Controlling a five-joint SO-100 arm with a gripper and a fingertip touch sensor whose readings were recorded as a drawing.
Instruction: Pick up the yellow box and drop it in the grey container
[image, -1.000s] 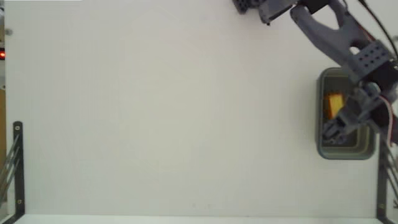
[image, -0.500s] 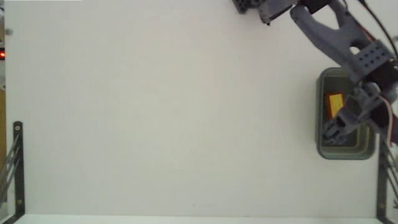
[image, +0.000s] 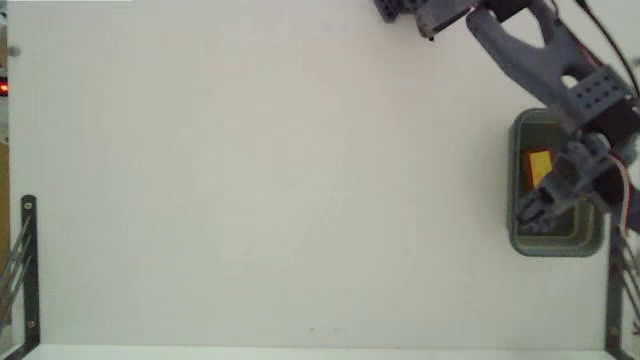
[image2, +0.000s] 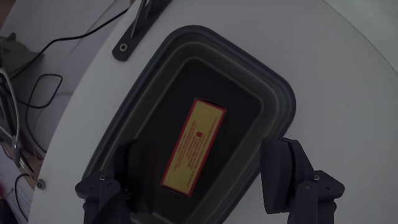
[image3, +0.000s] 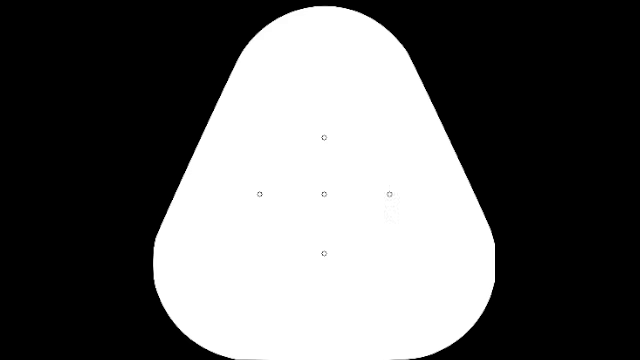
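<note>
Little is changed from a second ago in the fixed view: the arm is held in the same pose over the right side of the table (image: 250, 180), and only the yellow patch inside the tub is seen slightly smaller and a touch lower than before, as though the box has settled. In the wrist view the yellow box (image2: 193, 147) is seen lying flat on the floor of the grey container (image2: 273, 106), set on a slant, its red edging and small red mark facing up. The gripper (image2: 205, 180) is spread wide above it, one dark finger seen at the left of the view and the other at the right, with the box in the gap between them and nothing clasped or touched by either. In the fixed view the gripper (image: 535, 210) is hung over the lower half of the grey container (image: 520, 240), and part of the yellow box (image: 538, 166) is left showing beside the arm. Black metal brackets are seen at both lower corners of the table.
</note>
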